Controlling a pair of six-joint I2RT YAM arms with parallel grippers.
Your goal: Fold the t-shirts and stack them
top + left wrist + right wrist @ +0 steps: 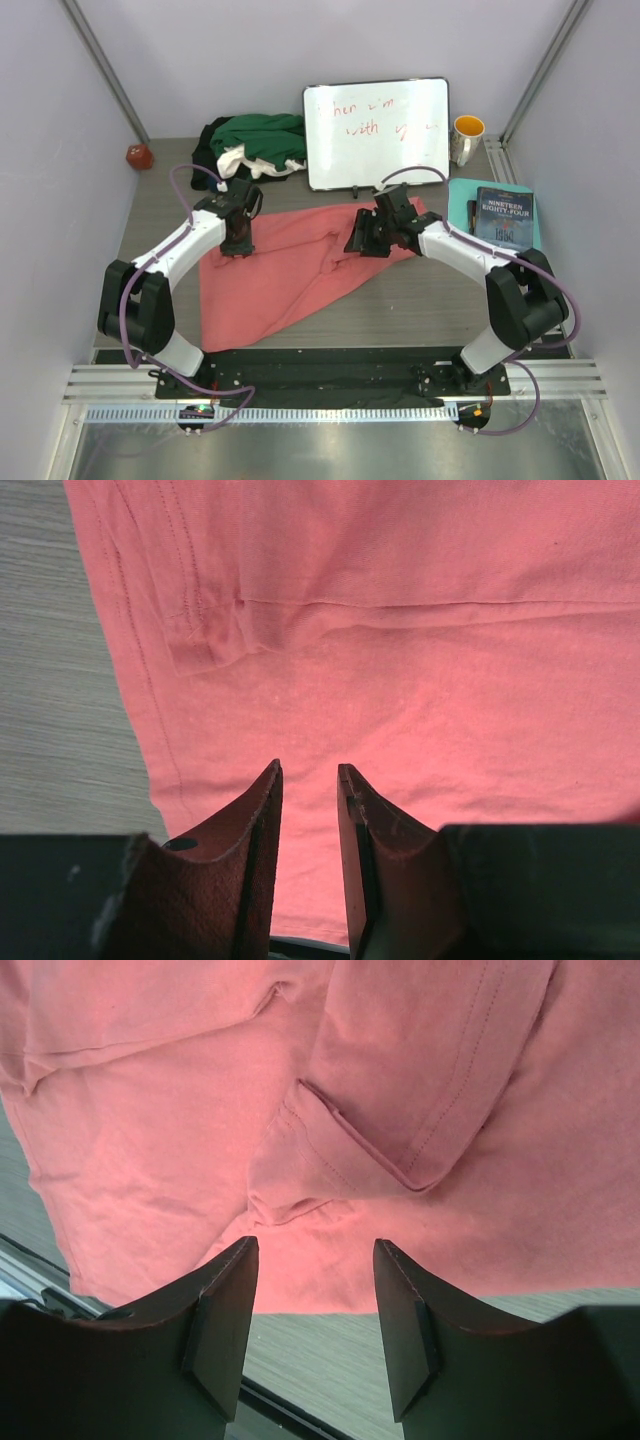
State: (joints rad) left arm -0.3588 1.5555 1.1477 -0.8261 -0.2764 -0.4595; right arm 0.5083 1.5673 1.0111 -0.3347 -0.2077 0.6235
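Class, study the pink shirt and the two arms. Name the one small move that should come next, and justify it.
Probably lower the right gripper onto the salmon-pink t-shirt and close on its stitched flap: its jaws stand apart and empty over that flap, and the shirt lies creased, not yet folded.

Grey table (430, 300) carries salmon-pink t-shirt (280, 272), heaped t-shirts (255, 140), whiteboard (375, 135) and mug (467, 137).

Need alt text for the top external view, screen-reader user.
A salmon-pink t-shirt lies spread and rumpled on the grey table, with the left gripper and right gripper over its far part. Behind it are a pile of green, white and black shirts, a whiteboard with red writing and a mug; a book lies at the right.
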